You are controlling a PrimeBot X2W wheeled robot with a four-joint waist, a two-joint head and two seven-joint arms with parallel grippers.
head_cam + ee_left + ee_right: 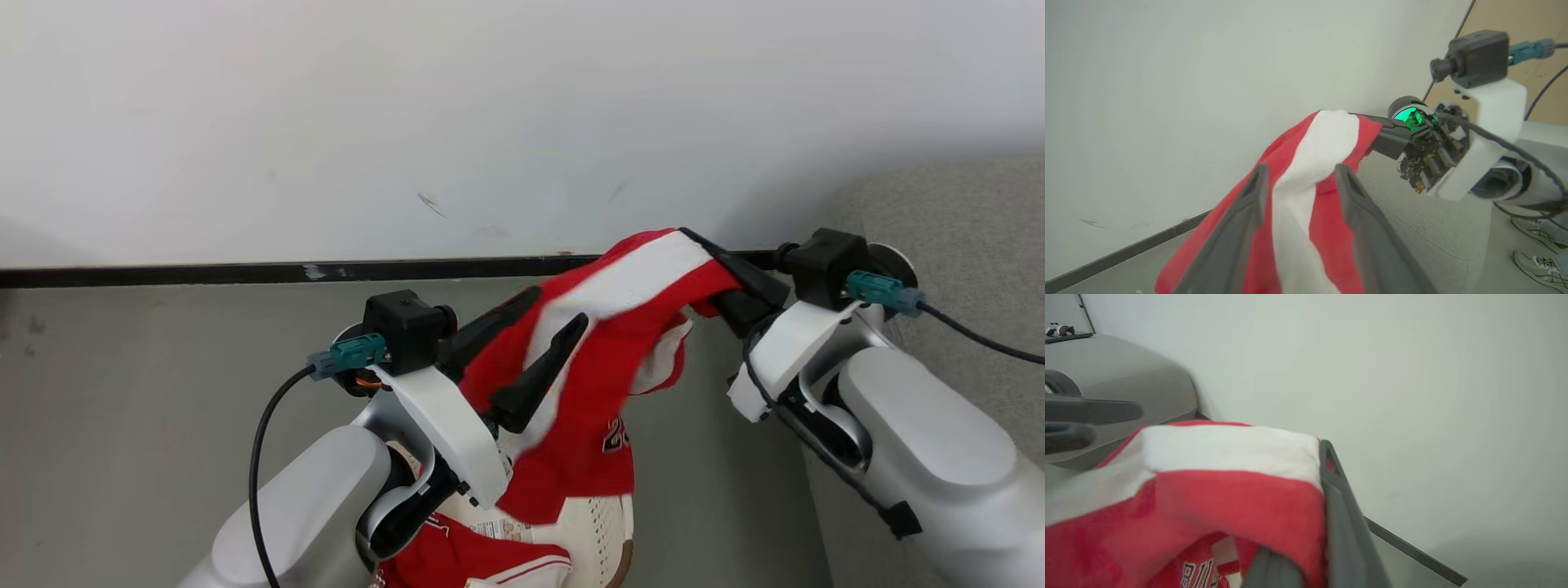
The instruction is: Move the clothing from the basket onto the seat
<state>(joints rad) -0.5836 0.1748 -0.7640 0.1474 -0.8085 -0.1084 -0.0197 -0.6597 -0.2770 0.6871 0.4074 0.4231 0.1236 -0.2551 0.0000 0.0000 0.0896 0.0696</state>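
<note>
My right fingers clench the clothing at its end nearest the seat; its stripe runs away from the seat to my left fingers, spread and released.

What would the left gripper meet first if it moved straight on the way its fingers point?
The red clothing, lying between the open fingers of the left gripper. Beyond it, probably the right gripper holding that cloth, though depth is unclear.
</note>
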